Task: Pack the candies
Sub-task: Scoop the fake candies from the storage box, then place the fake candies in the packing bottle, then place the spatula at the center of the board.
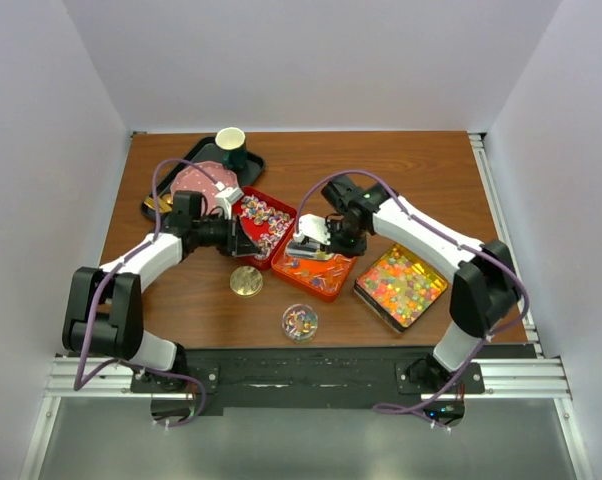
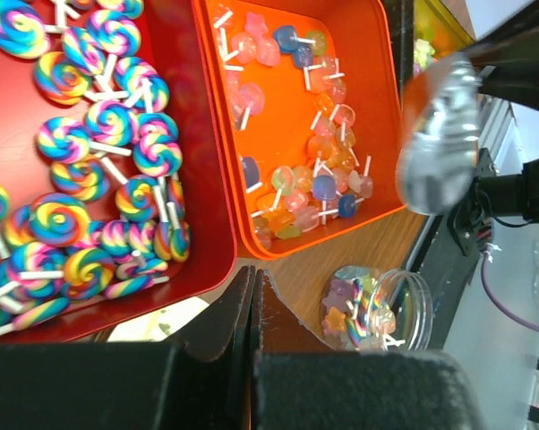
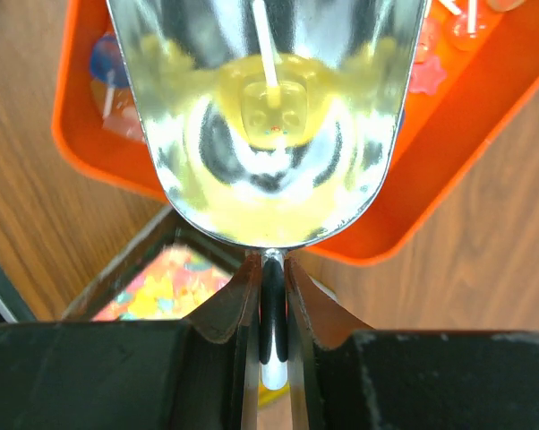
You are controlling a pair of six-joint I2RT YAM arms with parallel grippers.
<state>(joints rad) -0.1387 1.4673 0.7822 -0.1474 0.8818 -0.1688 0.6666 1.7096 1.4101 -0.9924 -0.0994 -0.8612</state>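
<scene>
wooden desk (image 1: pixel 401 180), boxed in by plain white walls (image 1: pixel 311 60) on three sides, with a metal rail (image 1: pixel 491 200) down the right edge.

at the far left a black tray (image 1: pixel 203 148) is seen with a cup (image 1: pixel 230 143) and a pink plate (image 1: pixel 196 183) on it. a red tray (image 2: pixel 211 206) packed with swirl lollipops (image 2: pixel 90 121) is set right against an orange tray (image 2: pixel 278 134), where small lollipops (image 2: pixel 323 188) are scattered. to the right of that a black tin (image 1: pixel 373 300) is filled with jelly pieces (image 1: pixel 401 285). in front of the trays a gold lid (image 1: pixel 246 281) is laid flat, and near it a clear jar (image 2: pixel 417 305) is parked with mixed candies (image 2: pixel 355 309) inside.

the left gripper (image 2: pixel 253 282) is pressed fully together with nothing caught in it, and it's hung over the near edge of the red tray; whether the tray is touched can't be told.

the right gripper (image 3: pixel 271 269) is pinched on the thin handle of a silver scoop (image 3: pixel 189 54), which is held above the orange tray. one yellow lollipop (image 3: pixel 274 109) is sat in the bowl of the scoop, stick pointing away from the gripper.

room-wise: bare wood is left along the back and in the far right corner, plus a patch at the front left. the middle is crowded, the two trays are touching and the tin is just beside the orange one.
</scene>
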